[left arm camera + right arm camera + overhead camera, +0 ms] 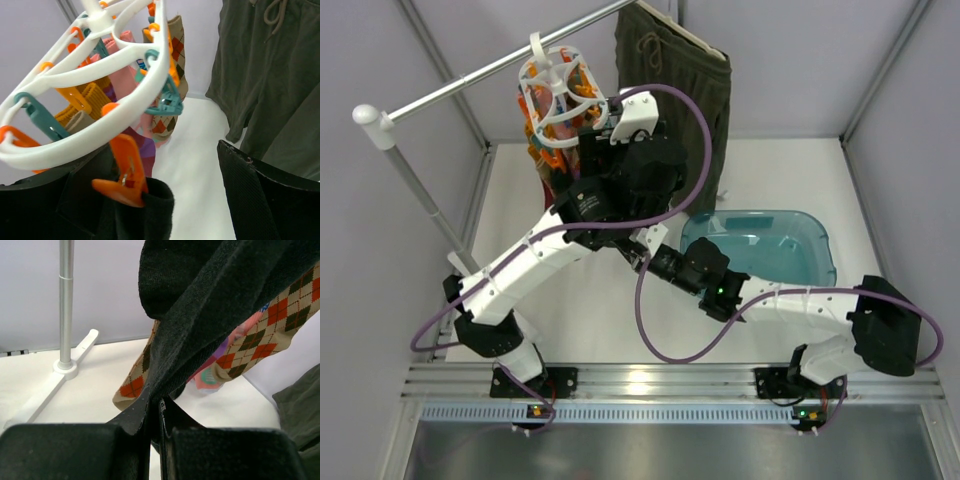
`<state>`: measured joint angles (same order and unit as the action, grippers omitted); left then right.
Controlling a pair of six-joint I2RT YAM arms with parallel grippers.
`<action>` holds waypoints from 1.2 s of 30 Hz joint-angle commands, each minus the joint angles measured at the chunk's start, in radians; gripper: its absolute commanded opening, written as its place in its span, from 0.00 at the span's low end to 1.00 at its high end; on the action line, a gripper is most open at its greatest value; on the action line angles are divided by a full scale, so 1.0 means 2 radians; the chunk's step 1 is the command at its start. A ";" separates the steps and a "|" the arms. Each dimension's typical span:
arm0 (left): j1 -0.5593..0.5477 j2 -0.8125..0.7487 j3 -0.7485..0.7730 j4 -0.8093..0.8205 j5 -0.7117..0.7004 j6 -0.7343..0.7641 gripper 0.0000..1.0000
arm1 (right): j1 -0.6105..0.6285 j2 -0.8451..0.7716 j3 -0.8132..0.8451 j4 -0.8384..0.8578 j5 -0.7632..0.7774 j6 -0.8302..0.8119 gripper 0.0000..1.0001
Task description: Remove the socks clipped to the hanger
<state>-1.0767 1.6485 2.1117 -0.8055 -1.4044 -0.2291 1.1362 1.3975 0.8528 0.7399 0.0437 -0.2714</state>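
The white ring hanger (558,92) (100,75) hangs from the rail, carrying orange and teal pegs. Several socks hang under it: a black sock (150,210) clipped by an orange peg (125,170), an argyle sock (172,60) (260,335) and a pink one (131,80). My left gripper (150,165) (595,125) is open at the ring's lower edge, with that orange peg and the black sock's cuff between its fingers (265,200). My right gripper (155,405) is shut on the lower end of the black sock (200,315), which runs taut up from it. In the top view the left arm hides the right gripper.
Olive-green shorts (670,80) (270,75) hang on a slim hanger just right of the ring. A teal basin (770,250) stands on the table at the right. The metal rail (470,80) and its stand pole (65,305) are at the left.
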 commanded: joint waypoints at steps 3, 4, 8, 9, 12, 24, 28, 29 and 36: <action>-0.002 -0.003 0.022 0.011 0.010 0.010 0.86 | 0.007 0.017 0.035 -0.012 0.012 -0.041 0.00; -0.004 -0.002 0.022 0.012 0.005 0.011 0.86 | 0.007 0.018 0.038 -0.013 0.014 -0.046 0.00; -0.019 -0.002 0.029 0.011 -0.007 0.019 0.89 | 0.007 0.029 0.044 -0.014 0.013 -0.062 0.00; -0.023 -0.001 0.033 0.012 -0.014 0.022 0.91 | 0.008 0.033 0.045 -0.013 0.013 -0.063 0.00; -0.029 -0.004 0.030 0.011 -0.032 0.025 0.92 | 0.008 0.039 0.050 -0.014 -0.003 -0.068 0.00; -0.015 -0.017 0.002 0.011 -0.089 0.019 0.88 | 0.009 0.051 0.110 -0.107 -0.084 -0.106 0.00; 0.005 -0.032 -0.017 0.010 -0.081 0.017 0.85 | 0.008 0.056 0.109 -0.103 -0.072 -0.113 0.00; 0.005 -0.033 -0.018 0.010 -0.075 0.014 0.83 | 0.008 0.058 0.109 -0.102 -0.072 -0.114 0.00; 0.006 -0.026 -0.015 0.010 -0.086 0.029 0.81 | 0.008 0.069 0.118 -0.114 -0.081 -0.117 0.00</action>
<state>-1.0683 1.6268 2.0705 -0.8059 -1.4822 -0.1982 1.1362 1.5230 1.0359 0.5442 -0.0849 -0.4908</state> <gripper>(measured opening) 0.811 0.011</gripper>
